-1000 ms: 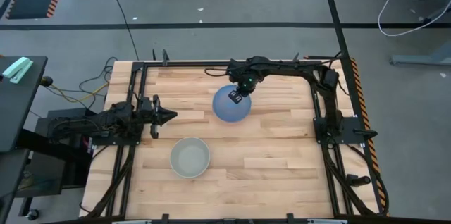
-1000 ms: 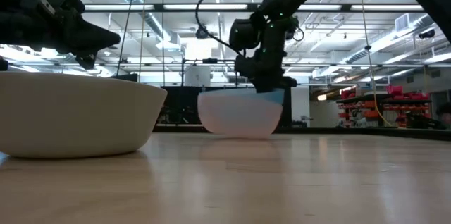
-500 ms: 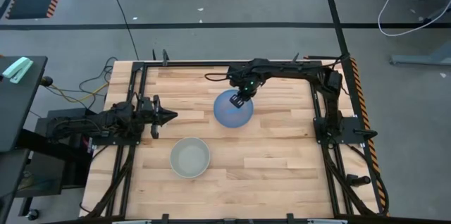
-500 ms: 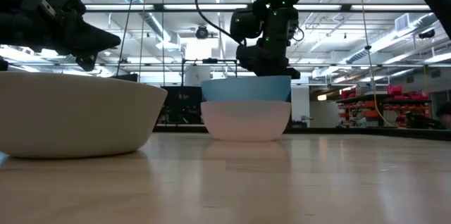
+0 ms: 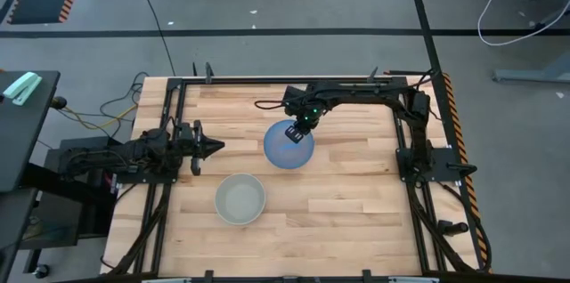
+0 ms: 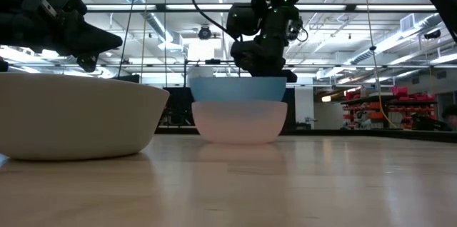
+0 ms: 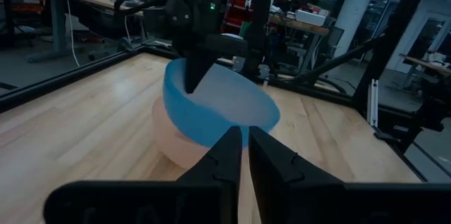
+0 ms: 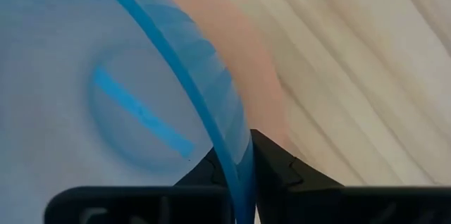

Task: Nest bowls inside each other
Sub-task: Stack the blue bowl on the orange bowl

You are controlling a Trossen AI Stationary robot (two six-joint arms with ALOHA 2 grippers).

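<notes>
The blue bowl [image 5: 287, 147] [image 6: 239, 88] sits inside the salmon-pink bowl [image 6: 239, 121] [image 7: 175, 143] near the table's middle, its rim standing above the pink rim. My right gripper [image 5: 298, 130] [image 6: 260, 70] is above the blue bowl's far-right rim, shut on it. The pale grey-white bowl [image 5: 240, 199] [image 6: 71, 116] stands on its base nearer the near edge, untouched. My left gripper [image 5: 209, 147] [image 7: 244, 146] waits shut at the table's left, pointing toward the stacked bowls. My right gripper holds the blue bowl by its rim [image 8: 236, 160] on the far-right side, one finger inside the bowl and one outside. The fingers come from above, pointing down. The blue bowl rests in the pink bowl, a little tipped in the left wrist view.
Bare wooden tabletop [image 5: 356, 203] lies to the right and near side of the bowls. A dark metal frame [image 5: 405, 141] runs along the table's edges and carries both arm bases.
My right gripper has moved toward the near-left, keeping its hold on the blue bowl's rim. Both stacked bowls have shifted with it along the table toward the grey-white bowl. The blue bowl now stands higher out of the pink bowl than a second ago.
</notes>
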